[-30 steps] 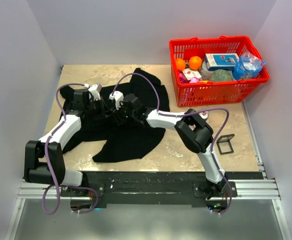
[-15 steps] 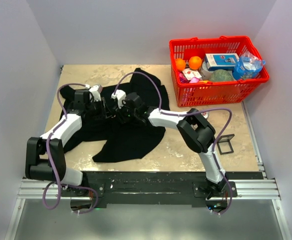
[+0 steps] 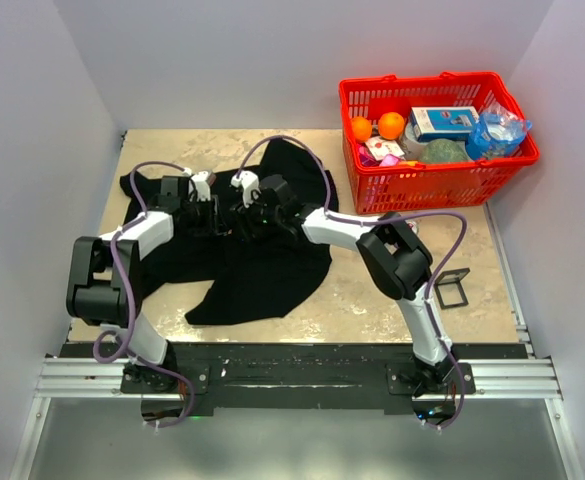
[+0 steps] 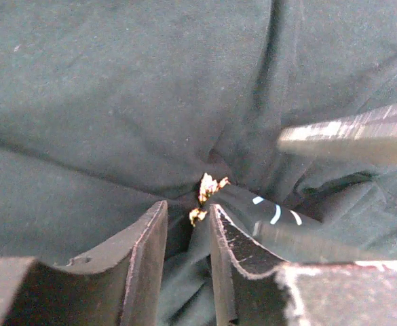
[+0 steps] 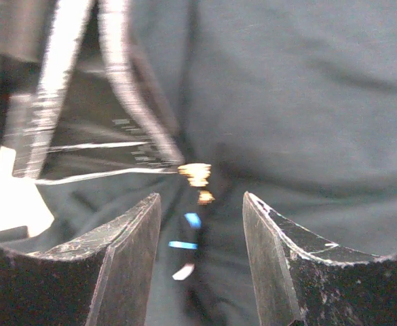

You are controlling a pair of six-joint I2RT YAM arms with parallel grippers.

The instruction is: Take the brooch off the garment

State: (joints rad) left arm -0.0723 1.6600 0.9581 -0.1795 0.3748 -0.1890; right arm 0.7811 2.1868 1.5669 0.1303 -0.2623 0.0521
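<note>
While our left hand [image 4: 186,212] was partly open over the garment [image 4: 117,102], our right hand [image 5: 201,198] hung open at the brooch [image 5: 197,173].

Soft even light, faint shadows; the right wrist view is motion-blurred, the garment [image 5: 286,81] washed grey there.

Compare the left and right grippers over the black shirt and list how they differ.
The left gripper has its jaws partly open over the garment; the right gripper has its jaws wide apart, holding nothing. The left gripper reaches in from the left, the right gripper from the right. Both point at the gold brooch on the cloth.
</note>
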